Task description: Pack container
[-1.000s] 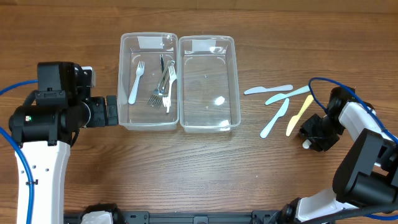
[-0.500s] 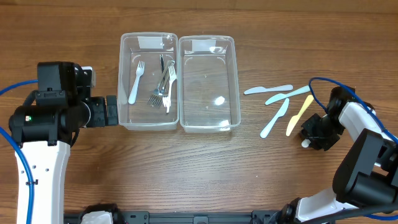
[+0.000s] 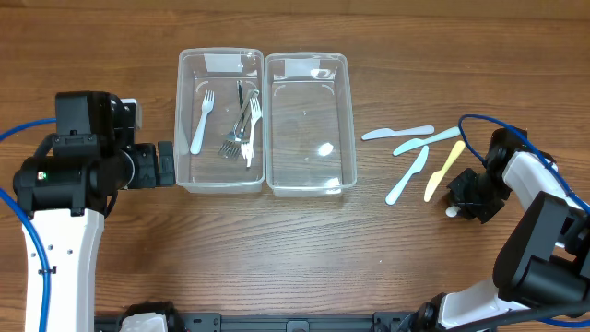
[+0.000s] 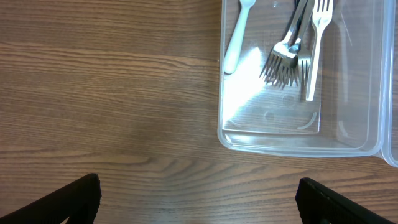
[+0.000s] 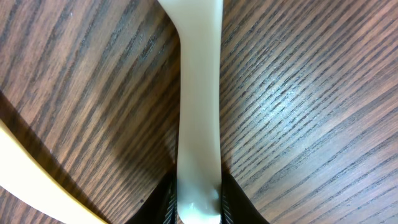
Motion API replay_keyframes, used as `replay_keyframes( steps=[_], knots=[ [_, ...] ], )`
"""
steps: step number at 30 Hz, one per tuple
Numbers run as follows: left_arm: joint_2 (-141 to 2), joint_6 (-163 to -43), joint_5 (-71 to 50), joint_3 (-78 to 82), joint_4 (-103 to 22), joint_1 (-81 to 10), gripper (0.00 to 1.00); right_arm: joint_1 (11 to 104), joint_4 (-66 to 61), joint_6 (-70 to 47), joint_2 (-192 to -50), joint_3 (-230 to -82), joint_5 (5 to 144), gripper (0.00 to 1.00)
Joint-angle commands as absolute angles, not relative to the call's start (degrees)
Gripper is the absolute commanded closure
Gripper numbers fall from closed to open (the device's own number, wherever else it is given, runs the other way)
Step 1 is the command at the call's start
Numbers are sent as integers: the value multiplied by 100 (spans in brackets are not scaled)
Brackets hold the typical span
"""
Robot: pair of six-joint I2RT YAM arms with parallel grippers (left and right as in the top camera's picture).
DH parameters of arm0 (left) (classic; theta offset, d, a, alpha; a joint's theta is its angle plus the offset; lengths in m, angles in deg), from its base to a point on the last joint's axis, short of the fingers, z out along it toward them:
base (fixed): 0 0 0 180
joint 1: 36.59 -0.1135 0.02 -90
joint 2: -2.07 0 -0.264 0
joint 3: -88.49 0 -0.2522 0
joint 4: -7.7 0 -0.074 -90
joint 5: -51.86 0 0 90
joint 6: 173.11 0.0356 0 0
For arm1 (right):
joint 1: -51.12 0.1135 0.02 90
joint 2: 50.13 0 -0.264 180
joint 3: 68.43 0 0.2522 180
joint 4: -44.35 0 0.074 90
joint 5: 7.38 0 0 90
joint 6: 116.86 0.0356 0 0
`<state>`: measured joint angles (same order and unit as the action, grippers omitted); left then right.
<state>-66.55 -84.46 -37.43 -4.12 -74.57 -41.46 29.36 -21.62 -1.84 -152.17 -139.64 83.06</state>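
Overhead, utensil [image 3: 451,212] mostly beneath right pincer [image 5: 198,208]

No legible text, brand or number in any view. Pale stickers [image 3: 219,62] on the far ends of both clear containers [image 3: 265,120] are too blurred to read.

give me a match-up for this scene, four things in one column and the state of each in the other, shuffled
Column one:
1 left bin
2 right bin
3 white handle
4 left gripper

Column two:
a empty
b jaws wide open
c holds forks
d pinched by the right gripper

Pairs: 1-c, 2-a, 3-d, 4-b
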Motion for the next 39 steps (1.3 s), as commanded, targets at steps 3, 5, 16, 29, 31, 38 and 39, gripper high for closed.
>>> replay_keyframes(
  steps=[3,5,16,29,31,38,39],
  knots=[
    [-6648,-8374,-3680,-443,-7457,-4150,0,2932,-1895,-173,-15344,-13794,8400,96],
    [-6648,-8374,-3682,-443,-7459,-4150,0,2932,-1893,-175,-15344,-13818,8403,96],
    [-6648,-8371,-3721,-443,-7474,-4150,0,2932,-1895,-177,-15333,-13857,8403,96],
    [-6648,-8371,-3721,-443,-7472,-4150,0,2932,-2026,-494,-15018,-14194,8403,96],
    [-6648,-8371,-3723,-443,-7470,-4150,0,2932,-2026,-595,-14896,-14196,8405,96],
    [-6648,-8374,-3721,-443,-7472,-4150,0,2932,-2046,-632,-14433,-14196,8400,96],
    [-6648,-8371,-3721,-443,-7470,-4150,0,2932,-2063,-632,-14356,-14196,8403,96]
  ],
)
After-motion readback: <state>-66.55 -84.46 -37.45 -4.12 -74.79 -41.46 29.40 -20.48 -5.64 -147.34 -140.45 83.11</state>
